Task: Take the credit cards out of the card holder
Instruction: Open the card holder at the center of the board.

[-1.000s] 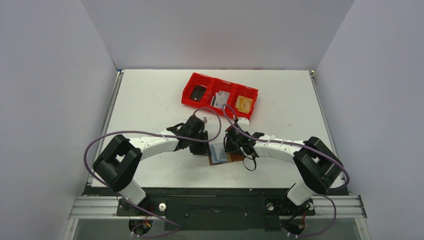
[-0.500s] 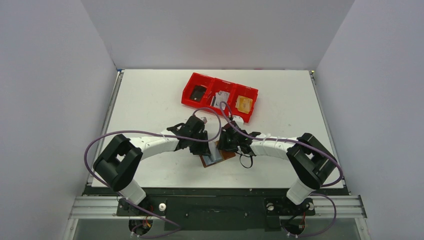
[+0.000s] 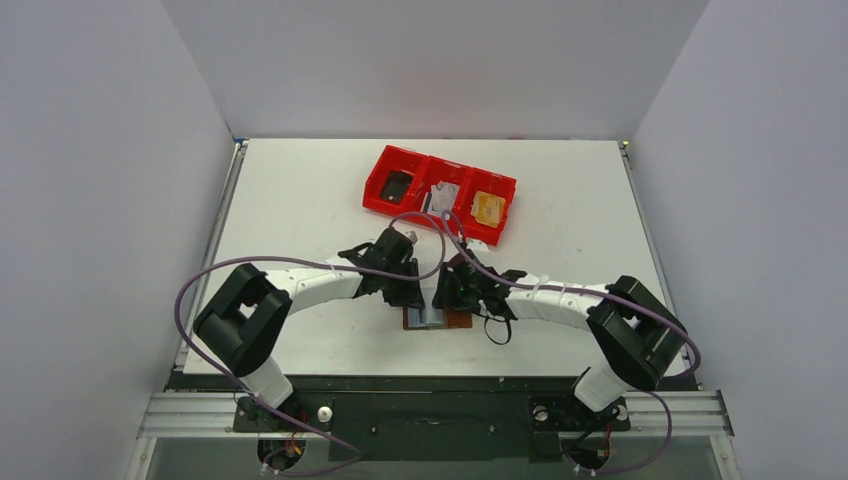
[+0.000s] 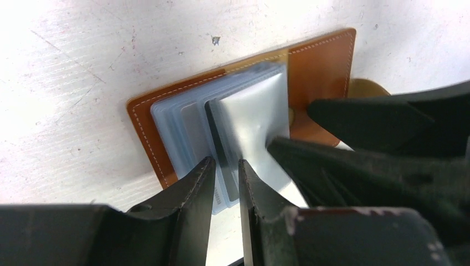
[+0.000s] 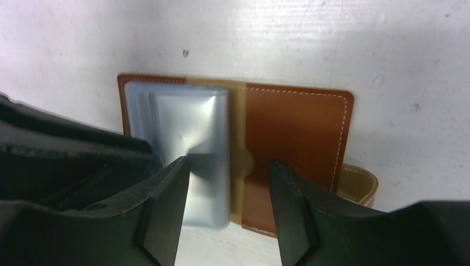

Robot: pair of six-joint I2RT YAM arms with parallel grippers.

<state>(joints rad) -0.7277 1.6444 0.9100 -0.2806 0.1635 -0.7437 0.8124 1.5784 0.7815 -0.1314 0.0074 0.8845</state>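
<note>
The brown card holder [image 3: 458,320] lies open and flat on the table between both grippers. A stack of clear plastic sleeves [image 4: 244,105] fills its left half [image 5: 188,122], and a light-blue credit card with a dark stripe [image 4: 217,133] shows inside them. My left gripper [image 4: 224,162] stands at the sleeves' near edge, narrowly open, with the card's edge just beyond the tips. My right gripper [image 5: 227,163] is open over the holder's middle; its left fingertip [image 5: 177,166] touches the bulging top sleeve. The tan snap strap [image 5: 360,185] sticks out at the right. No tan-gold card is clearly visible.
A red three-compartment tray [image 3: 380,175] holding small items stands behind the grippers at the table's far middle. The two grippers [image 3: 408,292] [image 3: 447,293] work close together, almost touching. White walls enclose the table on three sides.
The card holder has turned and slid slightly left, now lying square. My right gripper moved left over it and opened wider. The left gripper narrowed a little.
</note>
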